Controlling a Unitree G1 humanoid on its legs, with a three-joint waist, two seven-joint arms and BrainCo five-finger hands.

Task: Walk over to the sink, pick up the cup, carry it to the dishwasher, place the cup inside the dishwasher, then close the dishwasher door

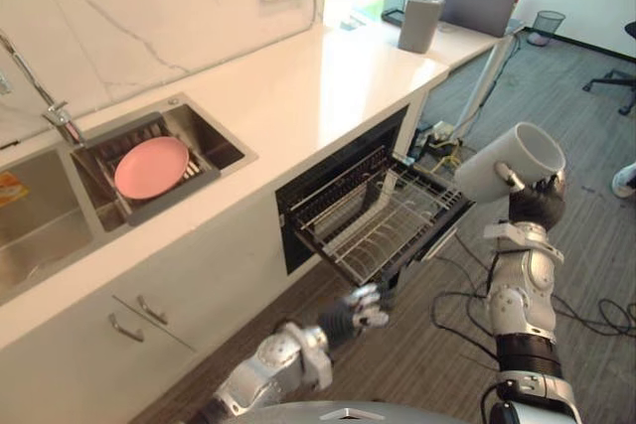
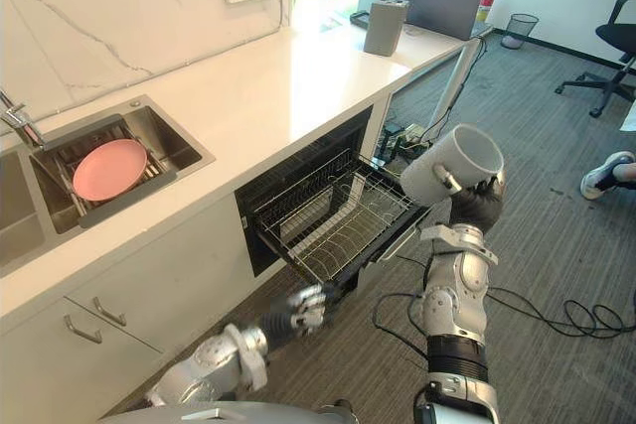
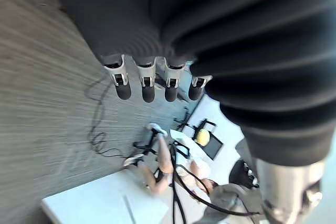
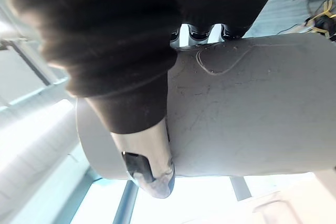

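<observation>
My right hand (image 1: 538, 204) is shut on a white cup (image 1: 511, 162), held tilted in the air to the right of the open dishwasher (image 1: 343, 181). In the right wrist view the thumb (image 4: 149, 167) and fingers wrap the cup's wall (image 4: 252, 119). The dishwasher's wire rack (image 1: 378, 220) is pulled out over the lowered door and holds nothing I can see. My left hand (image 1: 360, 310) hangs low below the rack's front edge with its fingers (image 3: 147, 85) relaxed and holding nothing. The sink (image 1: 189, 116) sits at the left of the white counter.
A pink plate (image 1: 151, 167) lies in the sink basket. A grey canister (image 1: 420, 23) and a laptop stand at the counter's far end. Cables trail on the floor by the dishwasher. A person's shoe (image 2: 602, 174) and an office chair (image 2: 616, 52) are at the right.
</observation>
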